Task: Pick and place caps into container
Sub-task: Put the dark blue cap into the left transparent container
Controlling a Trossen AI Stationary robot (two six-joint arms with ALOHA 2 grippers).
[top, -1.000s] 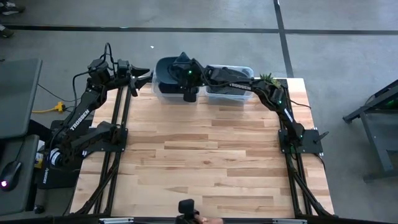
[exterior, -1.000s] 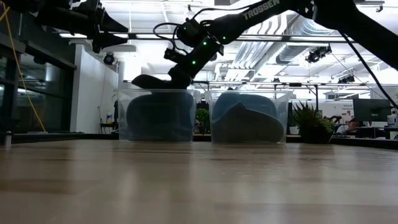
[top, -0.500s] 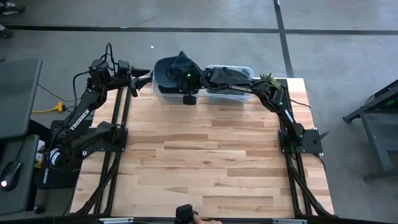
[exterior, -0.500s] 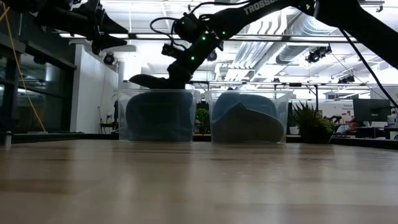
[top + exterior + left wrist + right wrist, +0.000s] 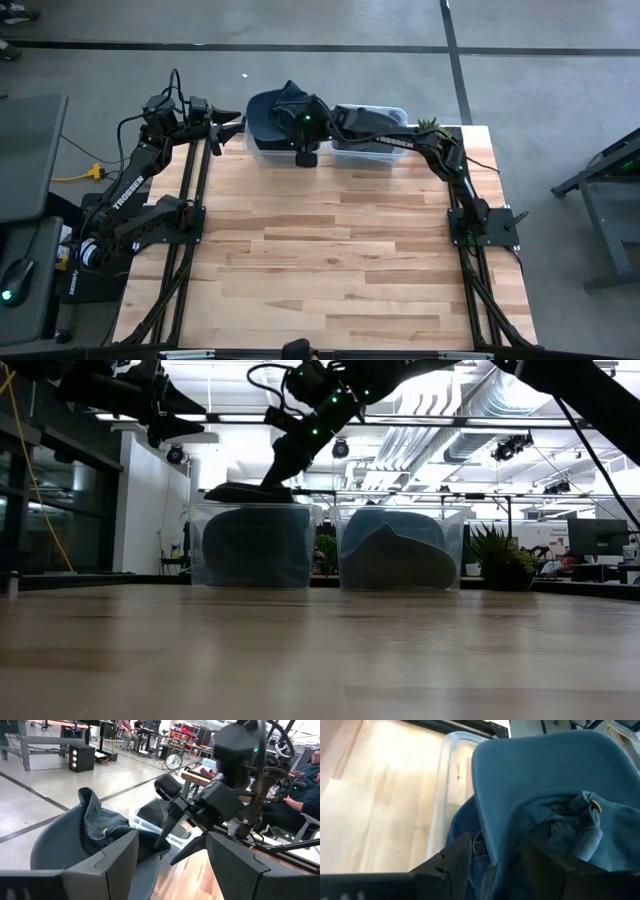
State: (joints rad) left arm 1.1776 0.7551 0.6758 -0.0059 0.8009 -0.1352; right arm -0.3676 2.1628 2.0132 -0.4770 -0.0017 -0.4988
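Observation:
Two clear bins stand at the table's far edge. The left bin point(image 5: 262, 148) is piled with dark slate-blue caps, and the top cap point(image 5: 265, 112) lies over its rim point(image 5: 245, 492), brim flat and crown crumpled point(image 5: 102, 827). My right gripper point(image 5: 165, 855) hangs open over that crown, slanting down from the table's right, its fingers point(image 5: 452, 857) on either side of the cloth. The right bin point(image 5: 400, 550) holds more caps point(image 5: 368, 122). My left gripper point(image 5: 235, 125) waits open, level, just left of the left bin. My right gripper stands open at the crumpled crown point(image 5: 555, 820) of the top cap, coming slanting from above and the table's right. Its lower fingertip point(image 5: 272, 478) reaches down to the cloth, but whether it touches I cannot tell. The cap lies on the pile in the left bin.
A small green plant point(image 5: 430, 123) stands right of the right bin. The bare wooden tabletop point(image 5: 330, 250) stretches from the bins to the near edge. People sit at desks in the room beyond point(image 5: 305, 770).
My right gripper has risen from the top cap and drawn slightly toward the table's right. The cap stays on the left bin, its brim now lying flatter over the rim.

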